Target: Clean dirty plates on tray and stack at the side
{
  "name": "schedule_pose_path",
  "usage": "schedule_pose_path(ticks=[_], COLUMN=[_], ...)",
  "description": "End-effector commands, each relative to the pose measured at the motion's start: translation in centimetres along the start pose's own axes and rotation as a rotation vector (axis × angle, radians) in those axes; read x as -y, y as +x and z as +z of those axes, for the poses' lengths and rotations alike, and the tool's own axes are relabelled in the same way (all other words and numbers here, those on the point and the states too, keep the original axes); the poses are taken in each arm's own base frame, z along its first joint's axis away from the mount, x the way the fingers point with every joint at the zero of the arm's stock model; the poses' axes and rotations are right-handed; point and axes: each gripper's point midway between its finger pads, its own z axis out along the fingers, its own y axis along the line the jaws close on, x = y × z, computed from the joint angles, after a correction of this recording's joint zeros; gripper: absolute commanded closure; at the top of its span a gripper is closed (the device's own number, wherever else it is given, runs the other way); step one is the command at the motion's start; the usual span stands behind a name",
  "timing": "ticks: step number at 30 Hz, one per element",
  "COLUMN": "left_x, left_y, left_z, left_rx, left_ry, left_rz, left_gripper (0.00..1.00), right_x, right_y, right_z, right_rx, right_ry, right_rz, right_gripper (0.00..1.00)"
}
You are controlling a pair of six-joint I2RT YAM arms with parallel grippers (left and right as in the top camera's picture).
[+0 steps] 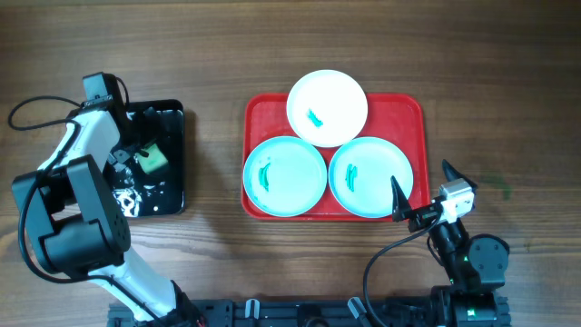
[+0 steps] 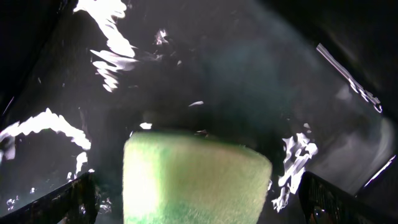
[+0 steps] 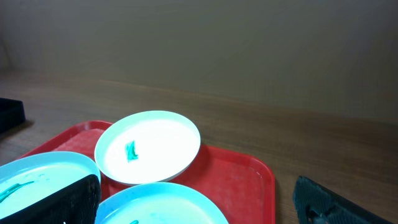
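Left gripper (image 2: pixel 199 193): fingers spread wide, pointing down into the black tray (image 1: pixel 174 182); nothing is clamped.
Green sponge (image 1: pixel 152 159): directly between the left fingers. The wrist view shows a dark gap on each side, so neither finger touches it.
Black tray floor: just beyond the left fingertips, wet and glinting with white highlights around the sponge.
Right gripper (image 1: pixel 423 186): fingers apart and empty, held just off the near right corner of the red tray (image 1: pixel 413 109).
Right fingers (image 1: pixel 397 195): the overhead view shows one tip over the edge of the nearer blue plate, while the other stands outside the tray over the table (image 1: pixel 508 109). The first tip is well above the plate, not touching it.
Nearer blue plate (image 1: pixel 370 175): right below and ahead of the right gripper, in the tray's near right part. It has small green smears left of its middle.
Farther blue plate (image 1: pixel 284 175): to the left of the right gripper, beside the nearer one, with rims touching or nearly so. Green streaks sit on its left half.
White plate (image 3: pixel 149 146): farthest ahead of the right gripper, at the tray's far edge. Its rim overlaps both blue plates and reaches past the tray rim, and one green smear (image 3: pixel 130 150) lies near its middle.
Dirty plates, overall: all three lie on the red tray, well apart from the left gripper.
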Motion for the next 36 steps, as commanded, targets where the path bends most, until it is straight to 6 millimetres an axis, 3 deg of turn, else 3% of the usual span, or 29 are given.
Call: schedule_pose_path(ticks=[1,2,3,5,6,8,13,17,19,22,23,24,25,26,30,31,32,33,34,36], left_x=[-0.2,-0.2,-0.3,-0.2,-0.2,-0.3,-1.0,-1.4,-1.3,-1.1,-1.1,-0.9,-0.7,-0.7,0.0,0.0,0.0,0.0,0.0,0.0], left_y=[0.6,0.7,0.7,0.7,0.7,1.1,3.7,4.4,4.3,3.9,3.7,3.4,3.0,2.8,1.3,1.2,1.2,1.2,1.3,1.4], left_z=[0.8,0.8,0.8,0.8,0.8,0.8,0.5,0.4,0.4,0.5,0.5,0.6,0.6,0.6,0.8,0.8,0.8,0.8,0.8,0.8], left_rx=[-0.023,-0.024,-0.025,-0.025,-0.025,-0.041,-0.152,-0.182,-0.174,-0.160,-0.153,-0.138,-0.121,-0.114,-0.054,-0.049,-0.049,-0.051,-0.054,-0.057], left_ry=[-0.001,-0.001,-0.002,-0.002,-0.002,-0.004,-0.028,-0.042,-0.039,-0.032,-0.029,-0.023,-0.015,-0.012,0.014,0.016,0.016,0.016,0.014,0.013], left_rz=[-0.005,-0.004,-0.005,-0.005,-0.005,-0.005,-0.011,-0.012,-0.012,-0.011,-0.011,-0.010,-0.009,-0.009,-0.006,-0.005,-0.005,-0.006,-0.005,-0.006], left_gripper=[0.33,0.55,0.92,0.96,0.92,0.00,0.00,0.48,0.79,0.95,0.92,0.72,0.44,0.02,0.00,0.07,0.43,0.66,0.78,0.88], right_x=[0.2,0.2,0.2,0.2,0.2,0.2,0.2,0.2,0.2,0.2,0.2,0.2,0.2,0.2,0.2,0.2,0.2,0.2,0.2,0.2], right_y=[0.1,0.1,0.1,0.1,0.1,0.1,0.1,0.1,0.1,0.1,0.1,0.1,0.1,0.1,0.1,0.1,0.1,0.1,0.1,0.1], right_z=[0.0,0.0,0.0,0.0,0.0,0.0,0.0,0.0,0.0,0.0,0.0,0.0,0.0,0.0,0.0,0.0,0.0,0.0,0.0,0.0], right_rx=[-0.002,-0.002,-0.002,-0.002,-0.002,-0.002,-0.002,-0.002,-0.002,-0.002,-0.002,-0.002,-0.002,-0.002,-0.002,-0.002,-0.002,-0.002,-0.002,-0.002], right_ry=[0.008,0.008,0.008,0.008,0.008,0.008,0.008,0.008,0.008,0.008,0.008,0.008,0.008,0.008,0.008,0.008,0.008,0.008,0.008,0.008], right_rz=[0.005,0.005,0.005,0.005,0.005,0.005,0.005,0.005,0.005,0.005,0.005,0.005,0.005,0.005,0.005,0.005,0.005,0.005,0.005,0.005], right_gripper=[0.00,0.00,0.00,0.00,0.00,0.00,0.00,0.00,0.00,0.00,0.00,0.00,0.00,0.00,0.01,0.00,0.00,0.00,0.00,0.00])
